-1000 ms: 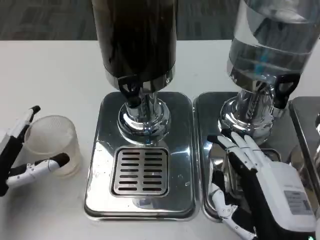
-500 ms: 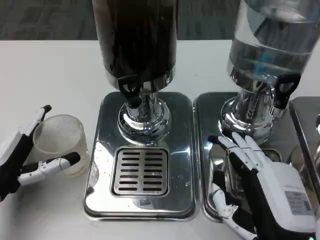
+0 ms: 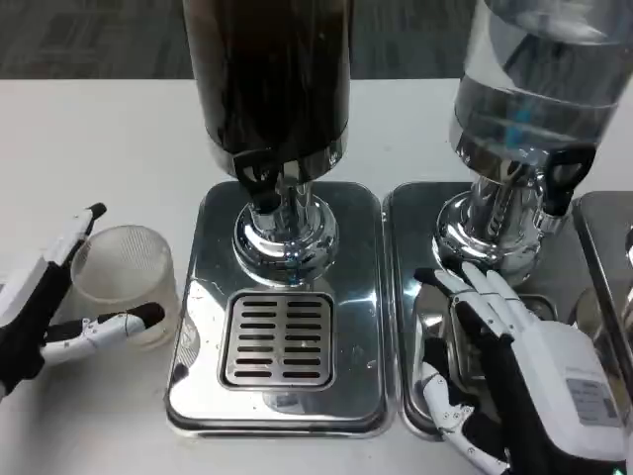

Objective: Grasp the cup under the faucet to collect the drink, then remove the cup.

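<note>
A clear plastic cup (image 3: pixel 124 282) stands on the white table just left of the steel drip tray (image 3: pixel 213 233), and it looks empty. My left hand (image 3: pixel 40 315) is open around it, one finger behind the rim and one across its front. The dark drink dispenser (image 3: pixel 269 79) rises above the tray, with its black faucet (image 3: pixel 259 180) over the slotted grate (image 3: pixel 278 337). The cup is left of the faucet, not under it. My right hand (image 3: pixel 519 371) hovers flat with fingers spread over the neighbouring tray (image 3: pixel 410 213), holding nothing.
A second dispenser (image 3: pixel 539 89) with clear liquid stands at the right, its black tap (image 3: pixel 564 173) above my right hand. Another steel tray edge (image 3: pixel 603 237) shows at the far right. Bare white table lies to the left and behind.
My left hand has slid the cup to the right, closer to the drip tray's left edge. The right hand has stayed put.
</note>
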